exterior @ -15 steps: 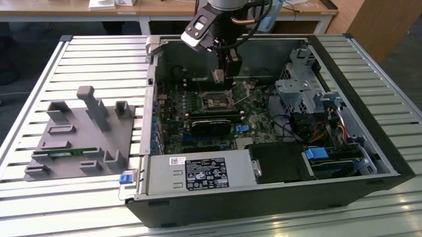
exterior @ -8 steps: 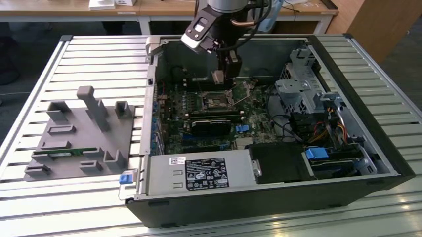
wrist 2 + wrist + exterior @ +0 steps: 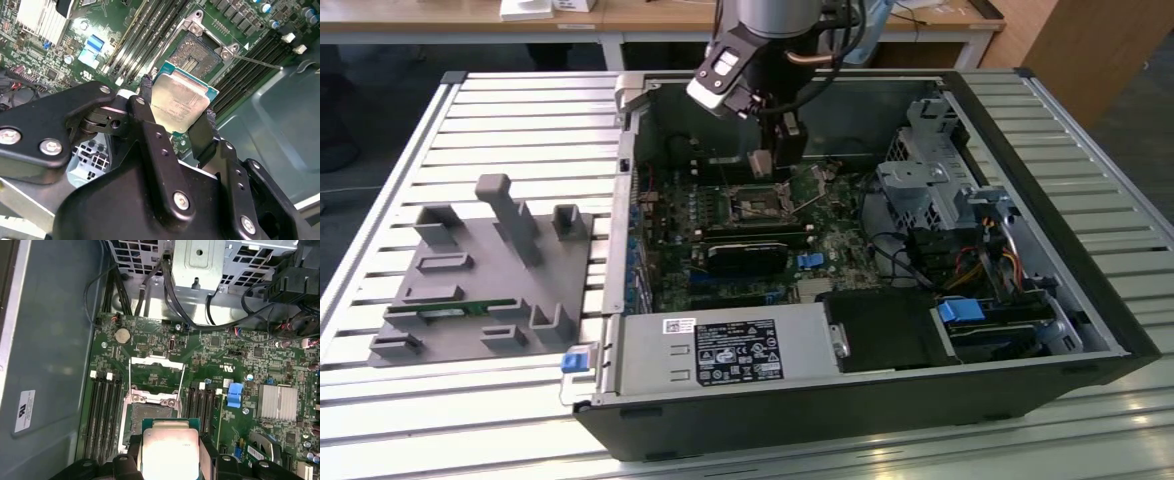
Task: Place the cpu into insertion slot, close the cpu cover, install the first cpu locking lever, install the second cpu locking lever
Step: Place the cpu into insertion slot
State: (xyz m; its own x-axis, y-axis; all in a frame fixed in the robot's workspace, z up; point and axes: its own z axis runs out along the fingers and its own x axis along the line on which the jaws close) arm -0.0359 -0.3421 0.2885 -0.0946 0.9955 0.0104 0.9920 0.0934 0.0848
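Exterior view. The gripper (image 3: 771, 160) is hanging inside the open computer case (image 3: 1067, 300), with the insertion slot (image 3: 758, 203) sitting just off its tips at about six o'clock. A pale sliver between the fingers is reading as the cpu (image 3: 761, 164). Taking the slot as dial centre, the black graphics card (image 3: 747, 255) is lying at six o'clock and the drive cage (image 3: 921, 190) at three. A grey parts fixture (image 3: 480, 280) is resting outside the case at nine o'clock.

Second wrist view. The gripper is pinching the cpu by two opposite edges, one black finger (image 3: 146, 97) on each side. The chip is hovering near the slot, above it and not seated; the socket's contact field is lying bare. One of the locking levers (image 3: 260, 63) is standing loose, angled away from the socket.

First wrist view. The cpu cover (image 3: 156, 361) is standing swung open on the far side of the slot from the chip, thin lever rods running down both its sides. Memory slots (image 3: 102, 410) are flanking the socket.

Judgement: the chip is being carried in, and none of the four steps is finished. Seating, cover and both levers are all waiting.
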